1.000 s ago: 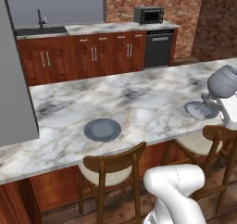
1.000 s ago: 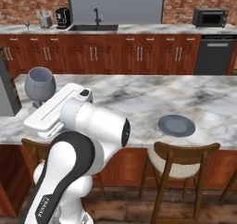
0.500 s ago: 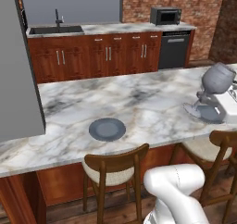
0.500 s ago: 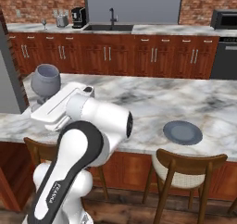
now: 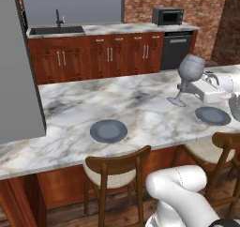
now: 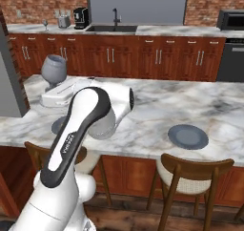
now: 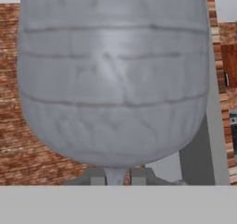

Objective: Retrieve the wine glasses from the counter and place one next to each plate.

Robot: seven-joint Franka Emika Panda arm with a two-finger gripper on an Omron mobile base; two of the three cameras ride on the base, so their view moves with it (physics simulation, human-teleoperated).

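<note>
Island marble (image 5: 140, 104) runs across the left base view, and above its right end the gripper (image 5: 187, 88) holds a wine glass (image 5: 190, 71) by the stem — bowl upward, tilted a little, its round foot (image 5: 176, 102) hanging just over the worktop; whether the foot touches the marble I cannot tell. The bowl shows nothing inside it. One blue-grey plate (image 5: 108, 130) lies near the front edge at the middle, bare of food, and a second plate (image 5: 213, 115) lies near the right, close beside the glass. A wooden chair (image 5: 117, 170) stands below the first plate. Behind, the long counter (image 5: 112, 29) carries a sink (image 5: 57, 30) and a microwave (image 5: 167, 16) against the brick wall.

From the right base view, the glass (image 6: 54, 70) stands above the white hand at the island's left end, bowl open and upright. One plate (image 6: 188, 136) sits on the marble to the right, nothing on it; the other plate (image 6: 59, 125) peeks out from behind the arm, just below the glass. On the far counter (image 6: 38, 28) a second small stemmed glass (image 6: 45, 24) stands beside a coffee machine (image 6: 81, 17).

In the hand view the greyish bowl (image 7: 113, 75) looms close, and the two fingertips (image 7: 97, 177) are closed on the thin stem (image 7: 115, 176) — one on either side, pressed against it.
</note>
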